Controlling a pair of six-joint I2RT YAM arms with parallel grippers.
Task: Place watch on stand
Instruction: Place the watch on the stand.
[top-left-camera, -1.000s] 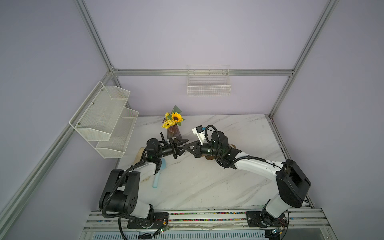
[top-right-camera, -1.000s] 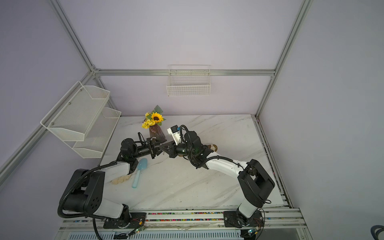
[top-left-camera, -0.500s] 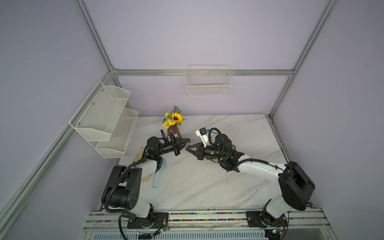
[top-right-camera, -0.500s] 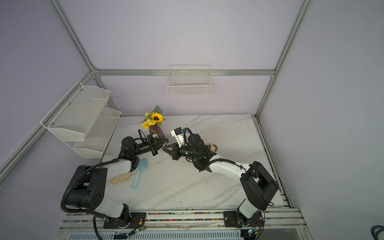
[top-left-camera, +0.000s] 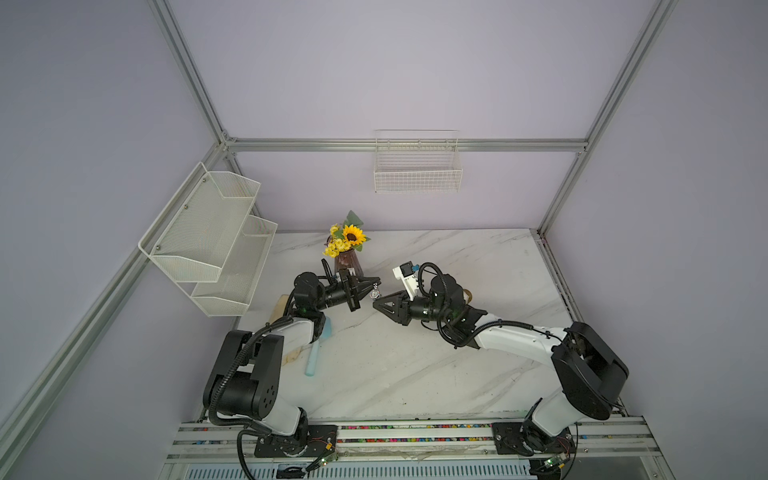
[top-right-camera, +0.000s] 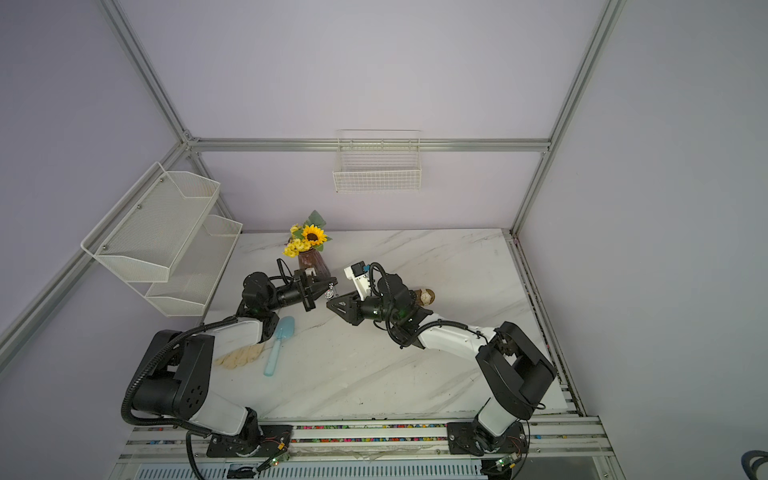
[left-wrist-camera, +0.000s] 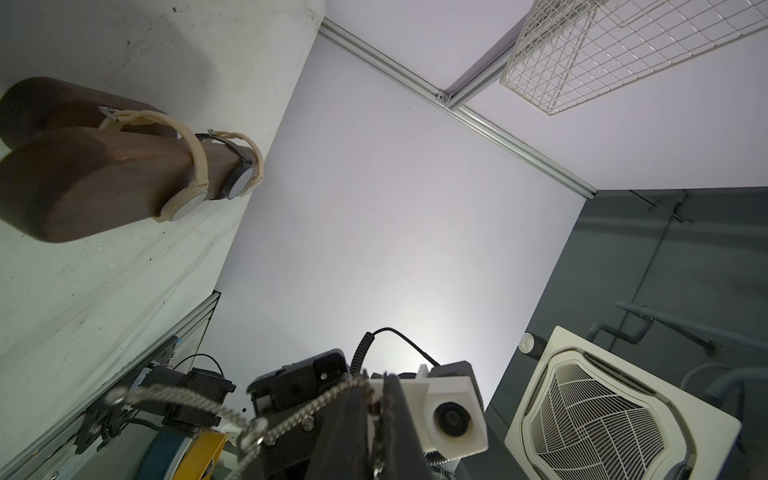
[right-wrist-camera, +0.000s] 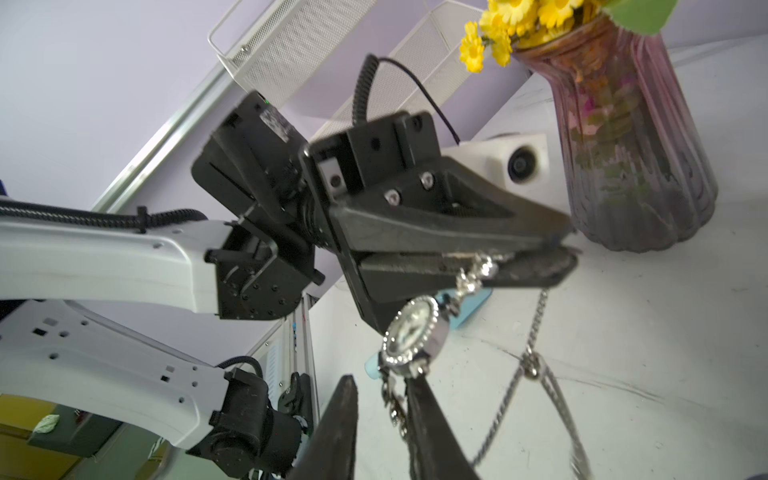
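Note:
The watch (right-wrist-camera: 411, 332) is silver with a jewelled rim and a chain band; it hangs in the air between the two arms in both top views (top-left-camera: 375, 294) (top-right-camera: 329, 293). My left gripper (top-left-camera: 376, 283) (right-wrist-camera: 567, 249) (left-wrist-camera: 374, 395) is shut on the chain just above the dial. My right gripper (right-wrist-camera: 380, 382) (top-left-camera: 376, 303) is open just below the watch, and the loose chain hangs in the gap against one finger. The dark brown stand (left-wrist-camera: 83, 178) (top-right-camera: 430, 296) sits behind my right arm and carries two beige-strapped watches.
A purple vase of sunflowers (top-left-camera: 348, 259) stands just behind my left gripper. A light blue scoop (top-right-camera: 276, 347) and a pale board (top-left-camera: 279, 305) lie beside the left arm. White mesh shelves (top-left-camera: 208, 237) hang on the left wall and a wire basket (top-left-camera: 417, 170) on the back wall.
My left gripper has shut on the watch's chain. My right gripper's jaws have opened and released the chain. Both arms stayed close together above the table's middle.

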